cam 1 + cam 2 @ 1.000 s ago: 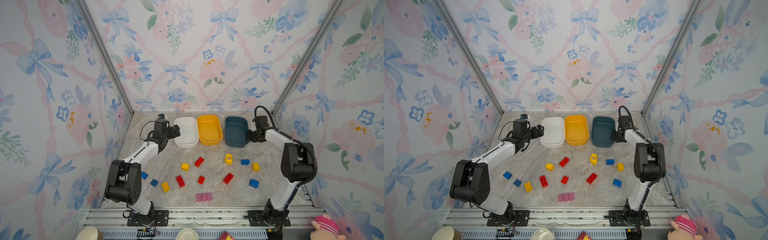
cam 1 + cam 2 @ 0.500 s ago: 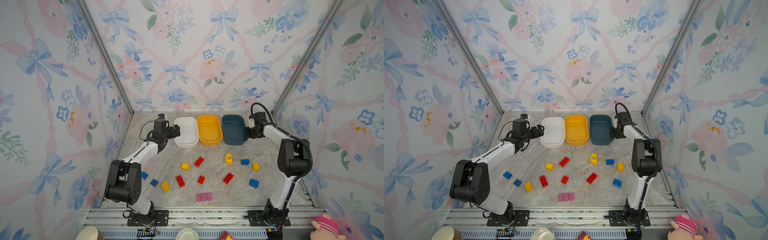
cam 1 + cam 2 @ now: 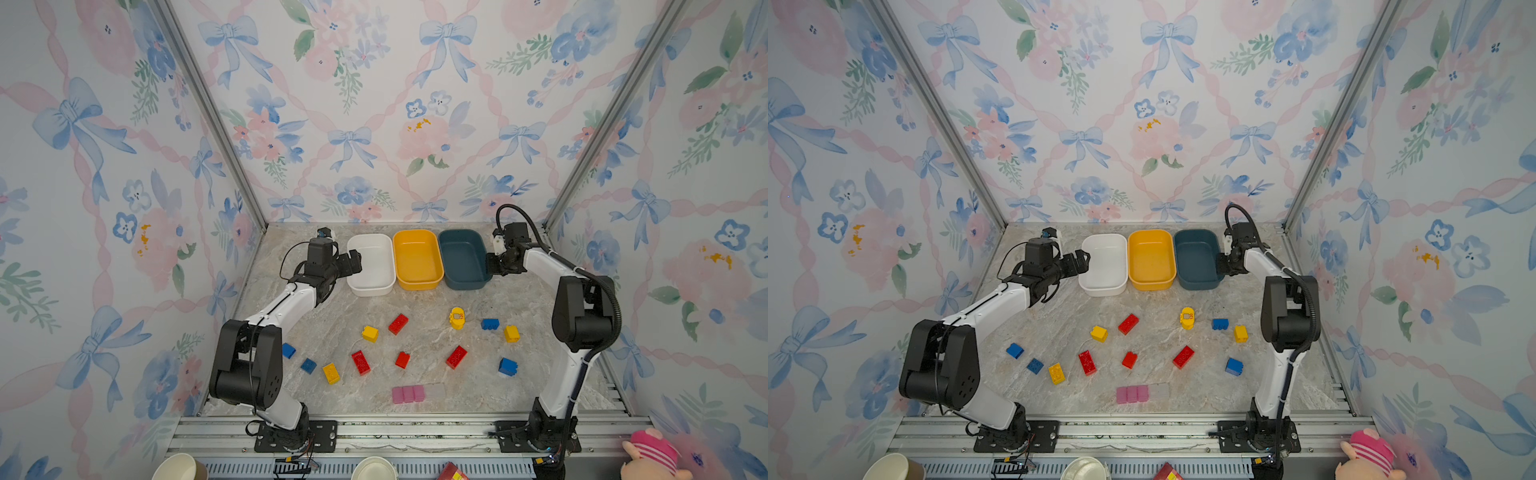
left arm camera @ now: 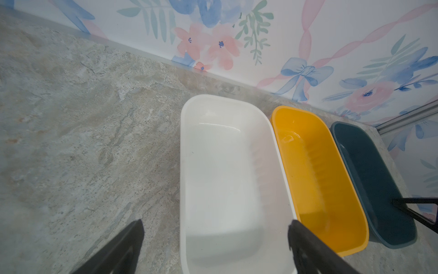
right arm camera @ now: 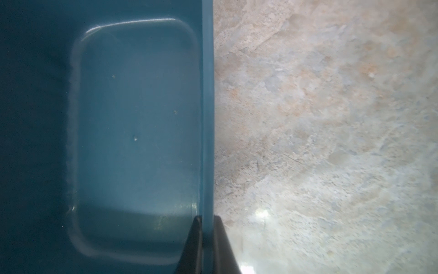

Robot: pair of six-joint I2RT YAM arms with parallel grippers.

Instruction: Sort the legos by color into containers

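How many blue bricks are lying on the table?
4. Two blue bricks sit at the left; one lies right of the yellow face piece; one is nearer the front right. The left arm could hide more.

Soft, even light is filling both top views, leaving only faint, short shadows on the marble surface (image 3: 428,336). In the left wrist view, the white tub (image 4: 227,166) is catching thin highlights on its glossy floor. The right wrist view is looking hazy and soft: the teal tub (image 5: 132,118) is darkening toward one side, while white glare is blooming on the surface beside it.
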